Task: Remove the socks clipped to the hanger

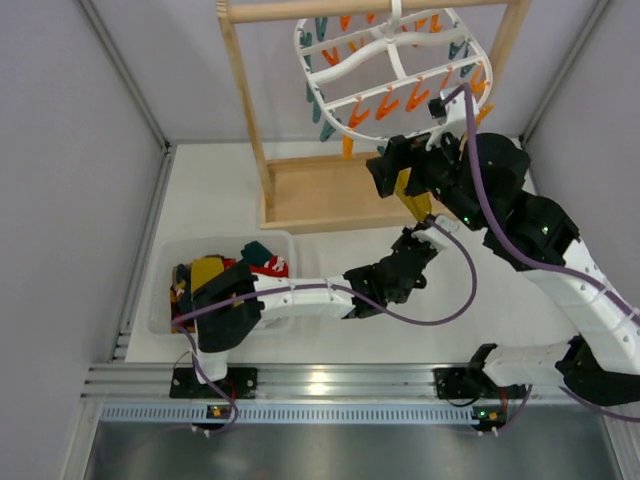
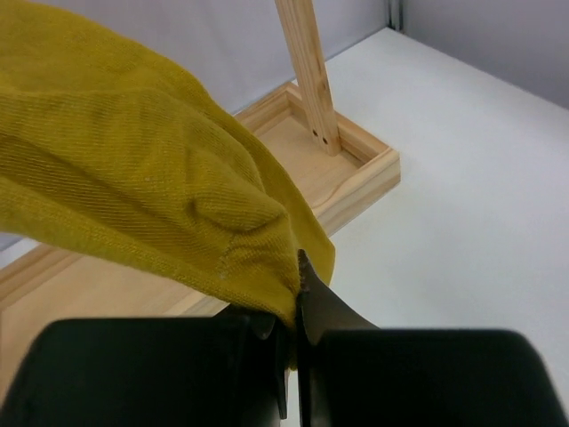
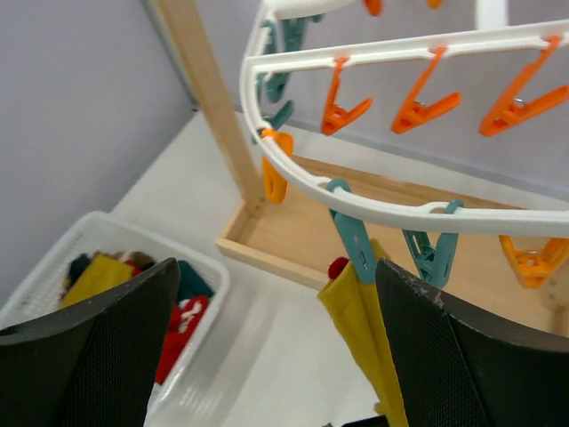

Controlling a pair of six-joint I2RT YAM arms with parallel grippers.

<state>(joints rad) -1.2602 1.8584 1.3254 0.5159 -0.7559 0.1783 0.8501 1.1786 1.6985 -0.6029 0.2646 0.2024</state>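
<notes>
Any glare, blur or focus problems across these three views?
Top external: specular glare on the aluminium rail, otherwise sharp. Left wrist: mustard sock crisp, weave visible; left tool nearly black, little detail. Right wrist: right tool soft and dark in the foreground, pegs sharp, bin slightly soft.

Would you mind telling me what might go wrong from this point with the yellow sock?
1. The sock hangs in a teal clip while the left gripper is shut on its lower end. Pulling now may drag the hanger sideways.
2. That gripper pinches only a fold at the edge, so the sock may slip out.
3. The right gripper, open under the rim, could bump the next clip.
</notes>
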